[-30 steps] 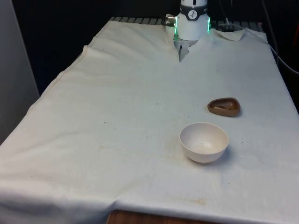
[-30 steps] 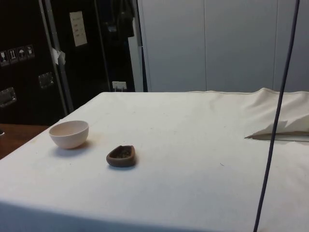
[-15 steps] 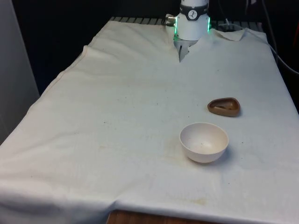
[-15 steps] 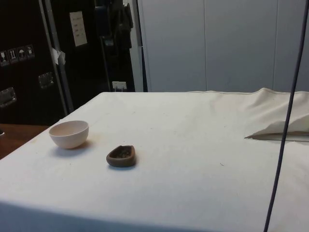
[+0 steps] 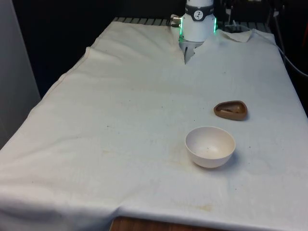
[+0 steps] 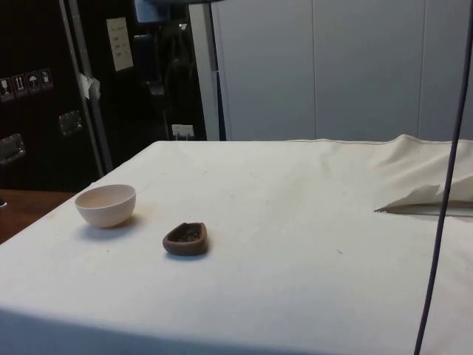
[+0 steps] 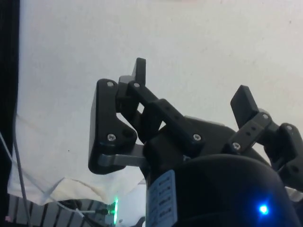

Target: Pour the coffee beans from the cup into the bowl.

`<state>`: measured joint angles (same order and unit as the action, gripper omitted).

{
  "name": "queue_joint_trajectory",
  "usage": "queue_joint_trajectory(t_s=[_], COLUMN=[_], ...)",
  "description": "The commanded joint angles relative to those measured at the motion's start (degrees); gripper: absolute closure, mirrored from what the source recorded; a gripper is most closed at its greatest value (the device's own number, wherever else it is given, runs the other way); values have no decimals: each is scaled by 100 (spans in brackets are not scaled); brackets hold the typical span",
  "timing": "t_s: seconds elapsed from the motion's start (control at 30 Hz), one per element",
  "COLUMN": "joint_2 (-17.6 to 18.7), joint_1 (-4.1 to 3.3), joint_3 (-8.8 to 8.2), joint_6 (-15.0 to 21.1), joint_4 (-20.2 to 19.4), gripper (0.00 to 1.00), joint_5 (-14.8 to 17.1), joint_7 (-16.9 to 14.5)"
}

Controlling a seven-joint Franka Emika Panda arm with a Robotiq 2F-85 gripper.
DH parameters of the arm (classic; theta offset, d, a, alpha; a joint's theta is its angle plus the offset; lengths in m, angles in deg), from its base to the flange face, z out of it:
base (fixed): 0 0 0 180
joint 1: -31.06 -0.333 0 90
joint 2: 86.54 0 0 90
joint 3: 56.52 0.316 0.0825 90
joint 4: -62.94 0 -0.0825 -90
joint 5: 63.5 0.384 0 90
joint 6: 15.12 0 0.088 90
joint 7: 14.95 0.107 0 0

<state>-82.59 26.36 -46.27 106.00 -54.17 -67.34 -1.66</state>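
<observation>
**Jaws spread wide, gripping nothing, high over bare cloth**

Seen from the wrist: gripper (image 7: 191, 82) parted wide, black fingers (image 7: 139, 71) well apart, nothing between them but white tablecloth (image 7: 189, 38) far beneath. Touching no object.

On the front view's right half, two containers, both resting upright on the tablecloth (image 5: 120, 120). Nearer the camera: pale cream round bowl (image 5: 210, 146), open side up, inside smooth and looking bare apart from a tiny dark speck or two on the bottom. Farther back and slightly to the front view's right: small brown cup (image 5: 231, 109), low and roughly triangular with rounded corners, rim glossy, hollow dark. Near each other but clearly apart, a strip of cloth between.

From the side: bowl (image 6: 106, 205) close to the table's near-left corner, cup (image 6: 185, 238) just beside it, closer to the camera and toward the table's middle. Within the cup, a shallow layer of dark speckled matter, presumably the coffee beans (image 6: 188, 235); single beans too small to tell. Bowl's inside hidden from this angle by its own wall.

Faint yellowish stains on the cloth around the bowl in the front view. Cloth bunched into folds by the robot base (image 5: 198, 21) at the far end.
</observation>
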Motion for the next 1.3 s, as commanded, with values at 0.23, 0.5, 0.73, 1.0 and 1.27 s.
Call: queue_joint_trajectory(t_s=[0.23,0.5,0.73,1.0,1.27], joint_2=[178,384,584,785,1180], joint_1=[-29,-17,-34,0,-34], joint_3=[201,395,504,682,825], joint_6=[315,544,653,619,859], joint_4=[-46,-57,-52,0,23], gripper=[0,0,0,0,0], joint_5=[-246,-573,-859,-1112,-1633], joint_7=[367,728,1003,1261,1776])
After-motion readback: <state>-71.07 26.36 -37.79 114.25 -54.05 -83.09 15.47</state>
